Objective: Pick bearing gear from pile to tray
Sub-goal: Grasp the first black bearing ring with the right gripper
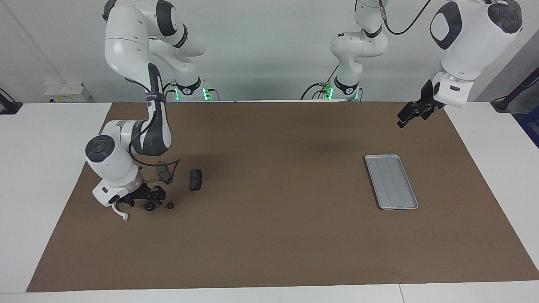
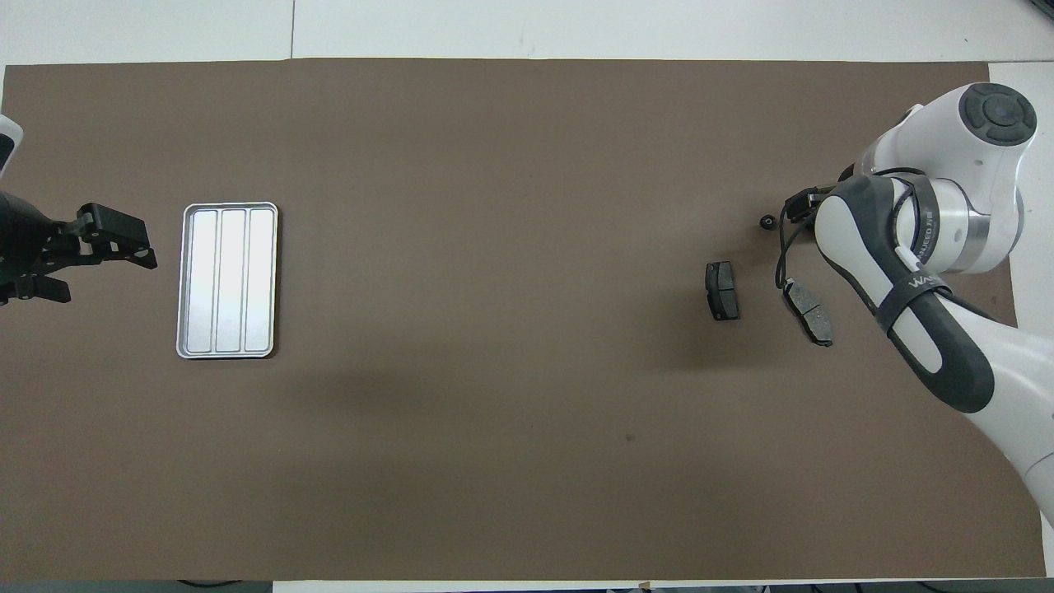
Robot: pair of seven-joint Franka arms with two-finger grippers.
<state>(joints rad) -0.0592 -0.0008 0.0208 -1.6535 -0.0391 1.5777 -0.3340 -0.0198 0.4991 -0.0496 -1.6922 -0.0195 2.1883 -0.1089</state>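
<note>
The pile lies at the right arm's end of the mat: two dark grey plates [image 1: 196, 179] [image 1: 165, 171], two small black rings [image 1: 150, 207] [image 1: 170, 205] and a white half-ring bracket [image 1: 122, 214]. My right gripper [image 1: 148, 201] is down low at the pile, its tips right at the first ring. In the overhead view the arm's wrist hides that gripper, the bracket and one ring; the plates [image 2: 722, 290] [image 2: 809, 311] and one ring [image 2: 767, 221] show. The silver-grey tray [image 1: 391, 182] [image 2: 228, 280] lies toward the left arm's end. My left gripper [image 1: 403, 121] [image 2: 136, 247] waits raised beside the tray.
A brown mat [image 1: 273, 235] covers most of the white table [image 1: 38, 168]. A thin black cable [image 1: 170, 166] loops from the right wrist over one plate. Nothing lies in the tray.
</note>
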